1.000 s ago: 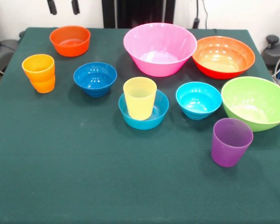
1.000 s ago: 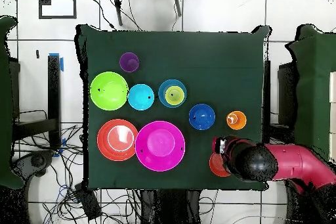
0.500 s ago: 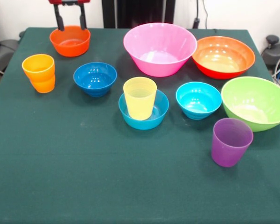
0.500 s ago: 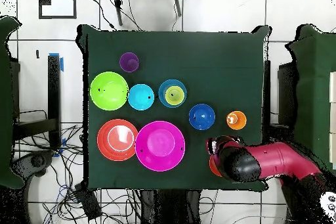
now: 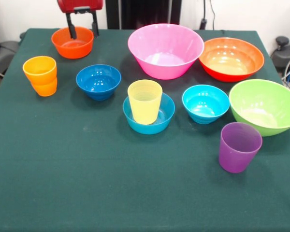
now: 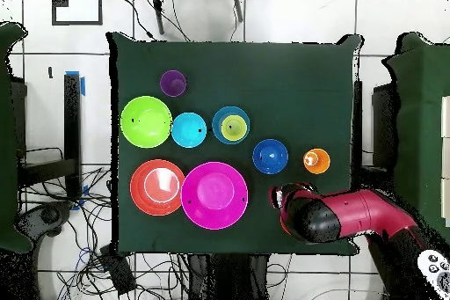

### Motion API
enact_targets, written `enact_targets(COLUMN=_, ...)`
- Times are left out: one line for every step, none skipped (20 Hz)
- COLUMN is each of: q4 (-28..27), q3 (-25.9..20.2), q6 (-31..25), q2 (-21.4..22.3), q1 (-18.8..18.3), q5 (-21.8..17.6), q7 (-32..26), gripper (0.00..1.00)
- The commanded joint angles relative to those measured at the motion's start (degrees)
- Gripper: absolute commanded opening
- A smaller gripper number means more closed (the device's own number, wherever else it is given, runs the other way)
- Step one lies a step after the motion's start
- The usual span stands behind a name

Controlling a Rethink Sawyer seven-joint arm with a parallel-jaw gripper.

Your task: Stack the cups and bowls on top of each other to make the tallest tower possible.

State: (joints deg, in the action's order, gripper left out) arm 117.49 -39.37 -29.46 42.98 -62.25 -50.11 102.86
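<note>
My gripper (image 5: pixel 84 34) is open at the back left. One finger hangs over the inside of the small orange-red bowl (image 5: pixel 72 43) and the other just outside its right rim. In the overhead view the arm covers most of this bowl (image 6: pixel 285 223). The yellow cup (image 5: pixel 144 101) stands upright in the mid-blue bowl (image 5: pixel 167 116), forming a low tower (image 6: pixel 231 126). Standing alone are the orange cup (image 5: pixel 40 75), the dark blue bowl (image 5: pixel 98 80), the cyan bowl (image 5: pixel 206 103) and the purple cup (image 5: pixel 239 146).
Three large bowls stand at the back and right: pink (image 5: pixel 165 50), orange-red (image 5: pixel 231 58) and lime green (image 5: pixel 265 105). The green tablecloth (image 5: pixel 87 183) covers the whole table top. Cables lie on the floor around the table (image 6: pixel 176 270).
The gripper has come down and shifted right in the front view, from the top edge to the small orange-red bowl. Cups and bowls have not moved.
</note>
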Motion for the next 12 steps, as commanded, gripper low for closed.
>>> enact_targets(q4=-0.1, q3=1.3, q6=0.4, q2=-2.3, q1=2.5, q5=-3.8, q7=-4.2, gripper=1.0)
enact_targets(q4=-0.2, q3=1.3, q6=0.3, q2=-2.3, q1=2.4, q5=-3.8, q7=-4.3, gripper=1.0)
enact_targets(q4=0.1, q3=1.5, q6=0.8, q2=-2.4, q1=2.3, q5=-4.3, q7=-4.3, gripper=1.0)
enact_targets(q4=0.0, q3=1.5, q6=0.5, q2=-2.6, q1=2.2, q5=-4.3, q7=-4.6, gripper=1.0)
enact_targets(q4=0.6, q3=1.5, q6=0.8, q2=-2.4, q1=1.5, q5=-4.5, q7=-5.0, gripper=1.0)
enact_targets(q4=0.7, q3=1.4, q6=0.4, q2=-2.3, q1=1.2, q5=-4.4, q7=-5.5, gripper=1.0)
enact_targets(q4=0.8, q3=1.3, q6=0.0, q2=-2.2, q1=0.9, q5=-4.3, q7=-6.1, gripper=1.0)
enact_targets(q4=0.9, q3=1.4, q6=-0.1, q2=-2.2, q1=0.7, q5=-4.4, q7=-6.2, gripper=1.0)
enact_targets(q4=1.0, q3=1.6, q6=-0.2, q2=-2.3, q1=0.5, q5=-4.6, q7=-6.3, gripper=1.0)
enact_targets(q4=1.1, q3=1.7, q6=-0.3, q2=-2.5, q1=0.2, q5=-4.7, q7=-6.6, gripper=1.0)
enact_targets(q4=1.0, q3=1.8, q6=-0.2, q2=-2.9, q1=0.0, q5=-5.0, q7=-6.7, gripper=1.0)
enact_targets(q4=1.0, q3=1.9, q6=-0.2, q2=-3.0, q1=-0.2, q5=-5.2, q7=-6.9, gripper=1.0)
